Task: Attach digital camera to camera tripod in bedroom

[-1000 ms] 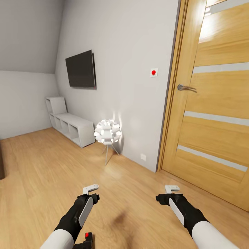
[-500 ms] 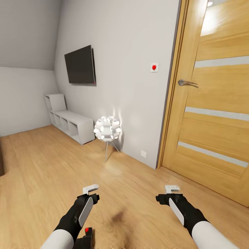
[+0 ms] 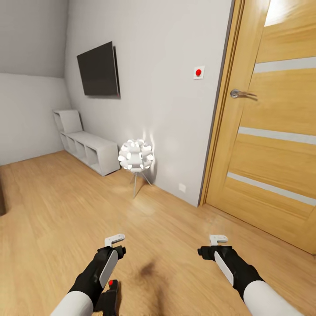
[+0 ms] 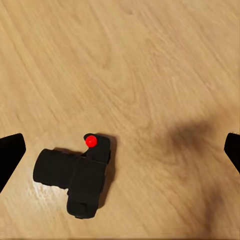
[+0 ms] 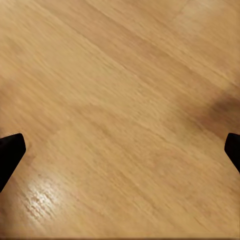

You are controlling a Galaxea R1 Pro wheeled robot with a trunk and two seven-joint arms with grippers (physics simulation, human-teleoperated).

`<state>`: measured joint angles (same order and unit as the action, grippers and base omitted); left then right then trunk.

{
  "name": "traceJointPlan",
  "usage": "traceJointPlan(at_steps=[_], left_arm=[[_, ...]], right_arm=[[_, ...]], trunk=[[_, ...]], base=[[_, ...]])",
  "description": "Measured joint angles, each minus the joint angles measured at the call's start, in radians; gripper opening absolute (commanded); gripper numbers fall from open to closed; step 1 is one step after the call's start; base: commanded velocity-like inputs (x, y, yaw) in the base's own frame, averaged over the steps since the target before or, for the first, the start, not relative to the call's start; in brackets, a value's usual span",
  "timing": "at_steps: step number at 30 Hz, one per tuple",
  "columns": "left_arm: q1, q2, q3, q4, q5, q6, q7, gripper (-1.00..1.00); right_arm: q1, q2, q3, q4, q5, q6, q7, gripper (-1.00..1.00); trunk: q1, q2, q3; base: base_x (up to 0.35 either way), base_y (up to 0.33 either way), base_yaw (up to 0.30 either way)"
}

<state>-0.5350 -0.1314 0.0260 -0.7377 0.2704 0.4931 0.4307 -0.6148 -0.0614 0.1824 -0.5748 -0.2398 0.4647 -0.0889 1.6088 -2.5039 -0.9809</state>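
Black digital camera [image 4: 80, 177] with red dot on top, lying on light wood floor [image 3: 52, 210] under the left forearm, low in the head view [image 3: 109, 295]. Left gripper [image 4: 120, 150] spread wide above it, empty, fingertips well apart. Right gripper [image 5: 120, 150] equally wide over bare boards, holding nothing. Farther off: white ball-cluster lamp [image 3: 136, 160] near the grey wall, low white shelf unit [image 3: 87, 151], dark wall screen [image 3: 97, 70], wooden door [image 3: 276, 131] at right.

black digital camera [image 4: 75, 177], on wood floor [image 4: 150, 60]
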Motion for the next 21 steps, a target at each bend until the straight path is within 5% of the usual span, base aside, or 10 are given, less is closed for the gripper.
traceJointPlan(at_steps=[21], left_arm=[[0.0, 0.014, -0.001, 0.004, 0.001, -0.003, -0.003, 1.0]], right_arm=[[0.0, 0.0, -0.003, 0.0, 0.0, -0.027, 0.0, 1.0]], trunk=[[0.009, -0.005, -0.081]], base=[[0.0, 0.0, 0.0]])
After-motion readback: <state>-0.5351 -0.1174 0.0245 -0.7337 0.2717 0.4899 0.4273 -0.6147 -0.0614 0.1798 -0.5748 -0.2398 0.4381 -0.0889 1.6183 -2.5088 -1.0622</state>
